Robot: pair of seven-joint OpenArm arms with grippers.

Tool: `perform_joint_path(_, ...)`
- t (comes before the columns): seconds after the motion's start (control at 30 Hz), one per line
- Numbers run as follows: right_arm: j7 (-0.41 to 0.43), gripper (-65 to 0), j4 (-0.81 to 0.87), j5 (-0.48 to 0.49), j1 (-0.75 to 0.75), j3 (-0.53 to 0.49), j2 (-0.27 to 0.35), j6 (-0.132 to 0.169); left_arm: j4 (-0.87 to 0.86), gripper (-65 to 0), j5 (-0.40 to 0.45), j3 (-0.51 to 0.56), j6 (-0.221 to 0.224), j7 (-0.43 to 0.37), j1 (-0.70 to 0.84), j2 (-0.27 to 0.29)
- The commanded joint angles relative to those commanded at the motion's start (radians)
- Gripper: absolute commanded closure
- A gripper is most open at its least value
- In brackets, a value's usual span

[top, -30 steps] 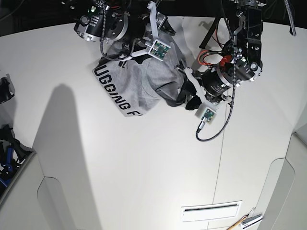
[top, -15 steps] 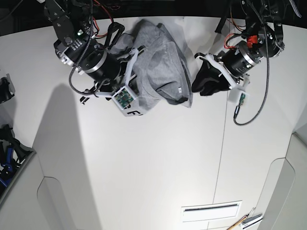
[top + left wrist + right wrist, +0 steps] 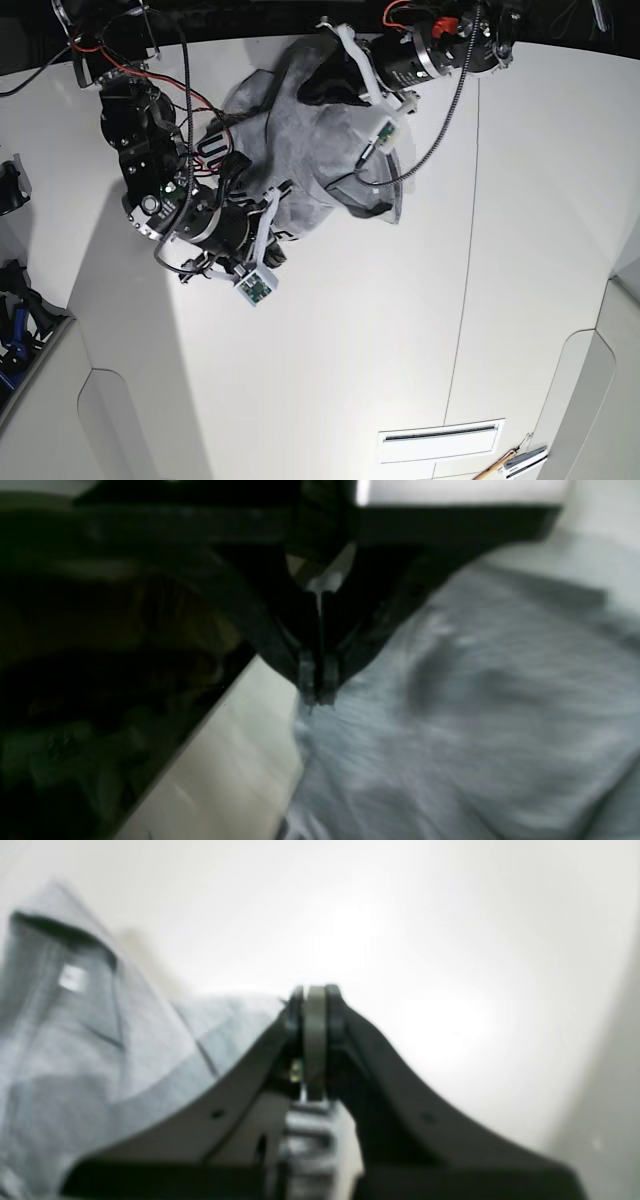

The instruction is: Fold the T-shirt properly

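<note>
The grey T-shirt (image 3: 325, 150) lies crumpled at the back of the white table (image 3: 330, 350), its black lettering mostly hidden behind my right arm. My left gripper (image 3: 310, 90) is at the shirt's far edge. In the left wrist view it (image 3: 316, 697) is shut, its tips on the edge of the shirt (image 3: 450, 730), and folds spread out from them. My right gripper (image 3: 288, 208) is at the shirt's near left edge. In the right wrist view it (image 3: 312, 992) is shut, with a grey strip between the fingers and the shirt (image 3: 75, 1040) spreading to the left.
The table's far edge, with dark space beyond it (image 3: 100, 680), runs close to my left gripper. A seam (image 3: 463, 300) crosses the table on the right. A slot (image 3: 440, 440) and a tool (image 3: 510, 463) are at the front right. Dark gear (image 3: 12, 320) stands at the left edge.
My left arm swung from the shirt's right side to its far edge. My right arm moved down and left towards the front. The shirt shifted and its black lettering is mostly hidden now.
</note>
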Motion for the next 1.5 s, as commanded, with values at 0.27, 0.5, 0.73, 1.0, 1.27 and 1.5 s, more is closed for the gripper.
perform_joint_path(0.27, -0.009, 0.0, -0.126, 0.011, -0.002, 0.0, 0.01, 0.089, -0.119, 0.0, 0.179, -0.028, 0.015, -0.016, -0.034, -0.004)
perform_joint_path(0.5, -0.102, 0.0, -0.124, 0.106, -0.005, 0.003, 0.06, 0.089, -0.219, 0.0, 0.206, -0.185, 0.067, -0.016, -0.159, -0.004)
perform_joint_path(0.73, -0.103, 0.0, 0.055, 0.173, -0.176, 0.056, 0.06, 0.089, -0.314, 0.0, 0.239, -0.294, 0.089, -0.023, -0.319, -0.003)
perform_joint_path(1.0, -0.106, 0.0, 0.158, 0.188, -0.341, 0.055, -0.02, 0.1, -0.37, 0.0, 0.236, -0.292, 0.089, -0.06, -0.402, -0.003)
perform_joint_path(1.27, -0.106, 0.0, 0.172, 0.158, -0.35, 0.068, -0.081, 0.114, -0.325, 0.0, 0.224, -0.293, 0.089, -0.067, -0.428, -0.007)
perform_joint_path(1.5, -0.168, 0.0, 0.287, 0.146, -0.351, 0.163, -0.08, 0.115, -0.13, 0.0, 0.191, -0.306, 0.089, -0.059, -0.323, -0.106)
